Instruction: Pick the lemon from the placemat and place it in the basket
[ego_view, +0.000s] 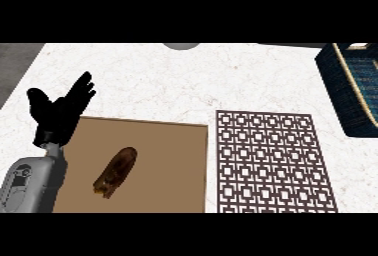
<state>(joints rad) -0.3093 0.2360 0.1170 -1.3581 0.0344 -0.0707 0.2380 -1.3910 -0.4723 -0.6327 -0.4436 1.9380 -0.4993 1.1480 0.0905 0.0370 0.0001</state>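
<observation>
Nearest on the left, a brown board (159, 165) lies flat on the counter (184, 80), plain and matte, its near edge cut off by the view. On it rests a long dark brown lump (116, 172), mottled and glossy in patches, tilted so its far end leans right; it looks more like a roll or a loaf than anything round. Just right of the board, with a thin strip of counter between them, lies the placemat (273, 162), a rectangle of dark brown lattice with square fretwork through which the pale top shows. No lemon can be seen on it, nor anywhere else.

At the near left a grey forearm (31, 182) comes up over the board's left edge, ending in the black left hand (59, 112). Its fingers are straight and spread, pointing far and slightly right, thumb out to the left, holding nothing and hanging over the board's far left corner.

The counter is white stone with faint pinkish veins. At the far right stands the basket (347, 85), dark blue weave with a pale yellow rim, partly cut off. At the far edge a small grey rounded shape (181, 46) pokes in. Beyond the left edge the floor (15, 65) is dark grey.
</observation>
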